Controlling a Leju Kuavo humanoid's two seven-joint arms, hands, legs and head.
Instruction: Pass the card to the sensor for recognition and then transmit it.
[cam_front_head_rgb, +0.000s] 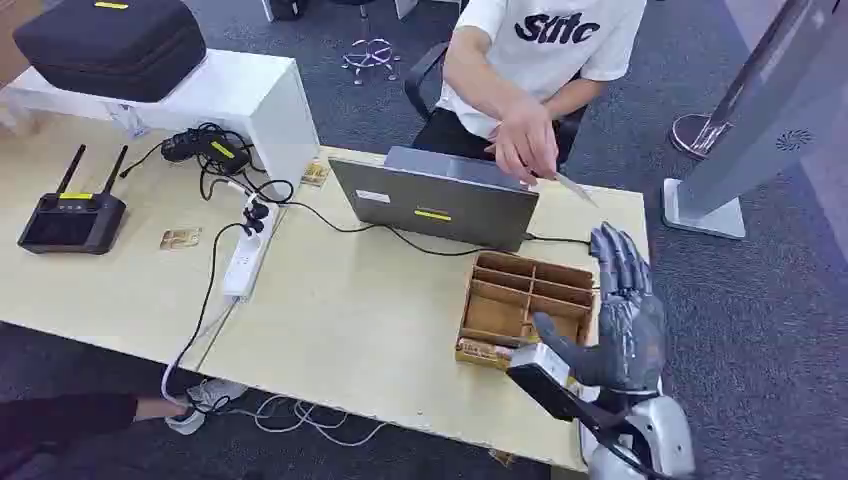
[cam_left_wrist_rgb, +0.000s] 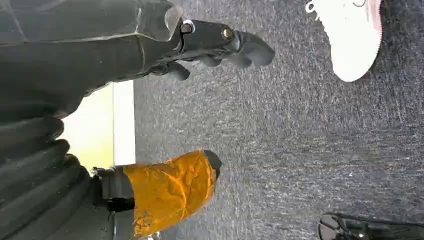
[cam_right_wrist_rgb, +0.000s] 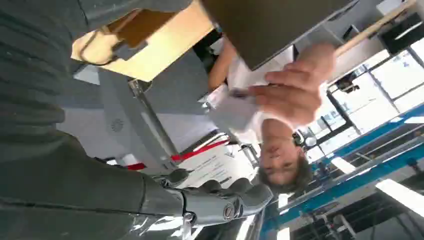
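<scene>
A person seated behind the table holds a thin pale card (cam_front_head_rgb: 575, 187) in one hand (cam_front_head_rgb: 525, 140), its free end pointing toward me over the table's far right corner. My right hand (cam_front_head_rgb: 625, 320) is raised just below and nearer than the card, with its fingers stretched out and apart and nothing in it. In the right wrist view its fingers (cam_right_wrist_rgb: 220, 200) reach toward the person's blurred hand (cam_right_wrist_rgb: 295, 92). My left hand (cam_left_wrist_rgb: 125, 55) hangs over grey carpet with nothing in it, its orange-taped thumb (cam_left_wrist_rgb: 170, 190) held apart from the fingers.
A grey laptop (cam_front_head_rgb: 435, 200) stands between me and the person. A compartmented wooden box (cam_front_head_rgb: 525, 300) sits beside my right hand. A power strip (cam_front_head_rgb: 245, 262) with cables, a black antenna device (cam_front_head_rgb: 72, 220) and a black case (cam_front_head_rgb: 110, 40) lie left. A white stand (cam_front_head_rgb: 760, 120) rises on the right.
</scene>
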